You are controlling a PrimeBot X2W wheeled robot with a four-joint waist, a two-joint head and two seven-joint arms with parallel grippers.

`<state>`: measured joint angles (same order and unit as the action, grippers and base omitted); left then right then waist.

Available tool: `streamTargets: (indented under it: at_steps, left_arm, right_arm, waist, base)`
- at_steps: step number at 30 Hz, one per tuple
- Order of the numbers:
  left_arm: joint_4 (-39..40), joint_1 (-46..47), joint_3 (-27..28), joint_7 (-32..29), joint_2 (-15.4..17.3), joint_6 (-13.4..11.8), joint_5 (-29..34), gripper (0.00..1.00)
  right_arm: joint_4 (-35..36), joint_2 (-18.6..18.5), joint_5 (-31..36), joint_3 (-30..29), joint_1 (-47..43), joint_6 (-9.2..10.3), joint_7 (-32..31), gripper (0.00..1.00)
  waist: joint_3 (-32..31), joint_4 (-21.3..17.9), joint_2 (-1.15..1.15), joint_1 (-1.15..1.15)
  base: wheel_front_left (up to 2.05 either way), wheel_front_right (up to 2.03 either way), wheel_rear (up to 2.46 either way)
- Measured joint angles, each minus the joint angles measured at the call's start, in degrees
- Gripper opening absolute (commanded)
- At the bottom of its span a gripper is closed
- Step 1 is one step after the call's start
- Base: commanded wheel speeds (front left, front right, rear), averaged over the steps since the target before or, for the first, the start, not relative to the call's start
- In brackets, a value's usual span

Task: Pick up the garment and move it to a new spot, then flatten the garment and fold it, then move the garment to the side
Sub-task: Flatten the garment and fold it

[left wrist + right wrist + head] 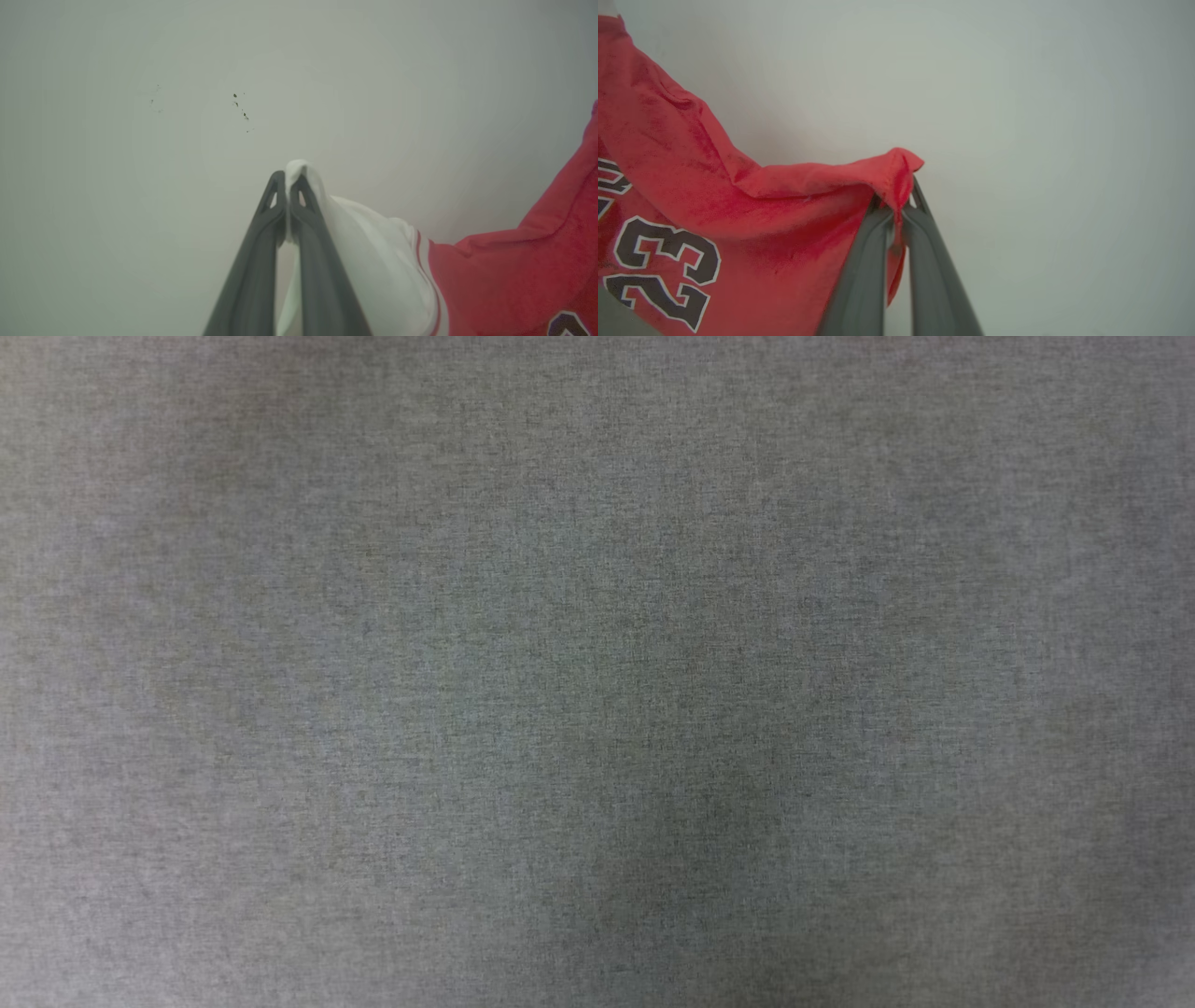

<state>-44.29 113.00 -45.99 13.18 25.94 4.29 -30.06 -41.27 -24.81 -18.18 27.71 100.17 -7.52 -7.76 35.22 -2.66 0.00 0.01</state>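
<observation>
Pinching a peak of white cloth, the left hand [288,181] has its two dark fingers pressed together, with fabric poking out past the tips. To that hand's right the white sleeve [373,252] widens to its striped trim [423,261], then into the red jersey T-shirt [514,270]. The right hand [899,199] is likewise clamped on a red corner of the shirt. To its left the cloth sags away, carrying the black number 23 [663,266]. Beyond both hands lies a plain pale surface [1041,140]; I cannot tell whether the shirt touches it. By my reading the pick-up is under way, with the shirt hanging between both hands. Setting it down, flattening, folding and moving it aside are left.
</observation>
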Motion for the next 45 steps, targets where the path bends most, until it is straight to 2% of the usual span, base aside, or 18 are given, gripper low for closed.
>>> streamTargets:
  at_steps: [5, 10, 14, 19, 27, 35, 45]
  left_arm:
    - [-2.3, -6.9, -0.6, 1.2, -0.3, 1.2, -1.6, 0.0]
    - [-1.6, -16.9, 0.1, 1.7, 0.7, 1.4, -3.4, 0.0]
    - [3.3, -26.7, 1.6, 1.7, 2.4, 1.1, -3.5, 0.0]
    - [11.3, -42.3, 4.2, 1.7, 5.2, -0.9, -4.1, 0.0]
    - [25.1, -67.9, 4.1, 1.9, 7.8, -5.1, -6.2, 0.0]
    - [32.6, -87.4, 1.7, 1.8, 10.3, -9.4, -9.6, 0.0]
    - [39.1, -106.7, -0.6, 0.9, 13.3, -14.4, -15.7, 0.0]
  right_arm:
    - [-4.4, 1.7, -1.6, 4.2, -4.7, 0.0, 3.0, 0.0]
    - [-7.6, 3.4, -5.2, 8.2, -11.1, 0.0, 5.8, 0.0]
    - [-9.3, 3.8, -7.8, 11.7, -16.7, 0.0, 8.0, 0.0]
    - [-8.6, 3.3, -11.6, 16.9, -25.6, 0.0, 9.9, 0.0]
    - [-3.5, -2.5, -18.5, 23.2, -39.6, 0.0, 11.0, 0.0]
    - [2.9, -8.2, -23.6, 25.6, -53.5, 0.0, 11.7, 0.0]
    - [12.5, -16.2, -26.1, 23.0, -73.3, 0.0, 10.3, 0.0]
  waist:
    - [-0.3, 0.3, 0.0, 0.0]
    - [-1.9, 0.6, 0.0, 0.0]
    - [-3.7, 0.8, 0.0, -0.01]
    - [-7.5, 1.2, 0.0, -0.01]
    - [-15.0, 2.0, 0.0, -0.01]
    - [-22.5, 2.3, 0.0, -0.02]
    - [-30.0, 2.0, 0.0, -0.03]
  base:
    - [0.0, 0.0, 0.0]
    - [0.0, 0.0, 0.0]
    - [0.0, 0.0, 0.0]
    - [0.0, 0.0, 0.0]
    - [0.0, 0.0, 0.0]
    - [0.0, 0.0, 0.0]
    - [0.0, 0.0, 0.0]
